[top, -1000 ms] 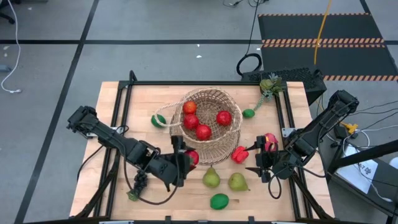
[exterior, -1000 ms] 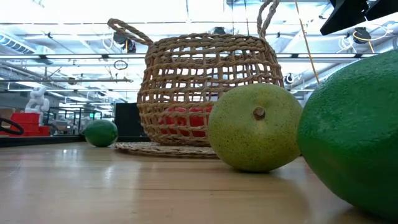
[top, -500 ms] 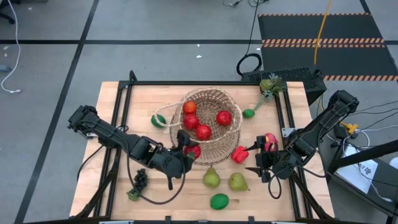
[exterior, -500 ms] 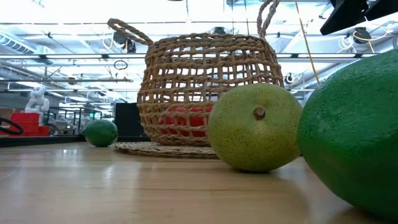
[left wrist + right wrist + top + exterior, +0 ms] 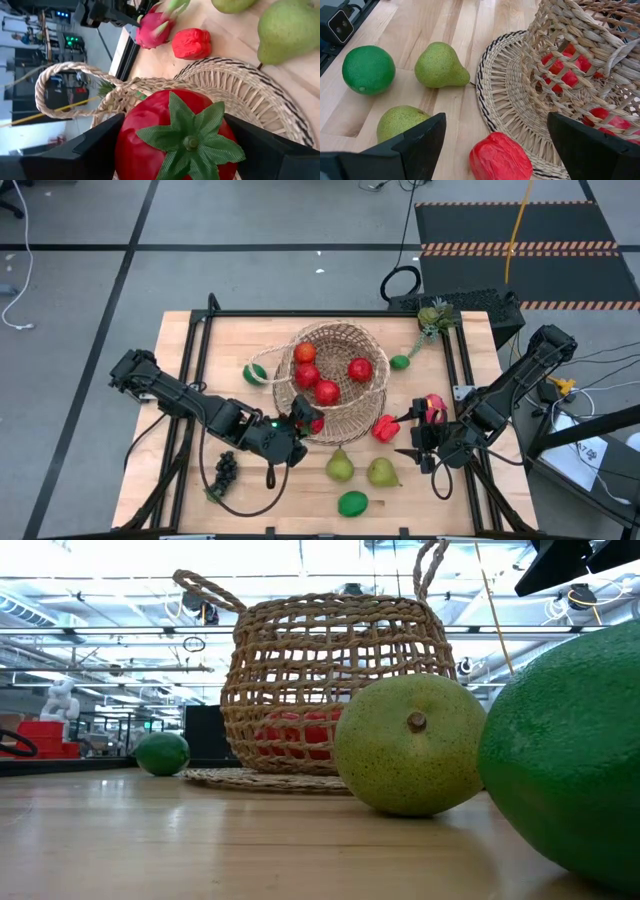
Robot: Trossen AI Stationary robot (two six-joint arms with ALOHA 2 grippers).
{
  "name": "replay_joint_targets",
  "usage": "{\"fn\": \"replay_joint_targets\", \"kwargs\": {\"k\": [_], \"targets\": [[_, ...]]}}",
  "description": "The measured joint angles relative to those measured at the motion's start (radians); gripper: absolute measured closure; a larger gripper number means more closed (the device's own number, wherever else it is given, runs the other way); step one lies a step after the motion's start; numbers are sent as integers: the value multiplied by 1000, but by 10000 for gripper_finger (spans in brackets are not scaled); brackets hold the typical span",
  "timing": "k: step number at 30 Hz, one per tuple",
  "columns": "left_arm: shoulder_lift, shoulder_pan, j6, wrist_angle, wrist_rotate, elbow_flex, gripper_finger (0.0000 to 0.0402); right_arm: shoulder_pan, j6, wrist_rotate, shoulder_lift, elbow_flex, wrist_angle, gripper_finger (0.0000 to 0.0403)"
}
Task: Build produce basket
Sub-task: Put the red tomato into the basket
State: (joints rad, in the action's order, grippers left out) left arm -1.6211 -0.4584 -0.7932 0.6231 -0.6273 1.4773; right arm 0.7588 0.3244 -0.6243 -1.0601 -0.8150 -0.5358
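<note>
Four red fruits [image 5: 327,392] are in the basket [image 5: 352,338]. A tomato [image 5: 182,137] is held by the left gripper [image 5: 306,418]; the right gripper [image 5: 412,436] is wide, empty. Pears [image 5: 340,467], limes [image 5: 352,503], grapes [image 5: 226,467] are left on the table [image 5: 190,350].

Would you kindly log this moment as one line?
left gripper: holding tomato at basket rim | right gripper: waiting, open | four red fruits in basket

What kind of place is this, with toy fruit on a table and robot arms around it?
Most likely a robotics lab or workshop. A framed wooden table stands on a grey floor marked with black tape lines, loose cables trail beside it, and the low view shows a large hall with exposed ceiling lights.
</note>
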Motion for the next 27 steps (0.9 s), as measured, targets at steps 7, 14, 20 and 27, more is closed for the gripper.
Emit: {"fn": "replay_joint_targets", "kwargs": {"k": [7, 14, 20, 27], "targets": [[0, 0, -22, 0, 0, 0, 76, 0, 0, 0, 0, 0, 0, 63], [0, 0, 0, -1, 1, 0, 86, 0, 0, 0, 0, 0, 0, 63], [0, 0, 37, -61, 2, 0, 72, 0, 0, 0, 0, 0, 0, 63], [0, 0, 149, -134, 2, 0, 69, 0, 0, 0, 0, 0, 0, 63]]}}
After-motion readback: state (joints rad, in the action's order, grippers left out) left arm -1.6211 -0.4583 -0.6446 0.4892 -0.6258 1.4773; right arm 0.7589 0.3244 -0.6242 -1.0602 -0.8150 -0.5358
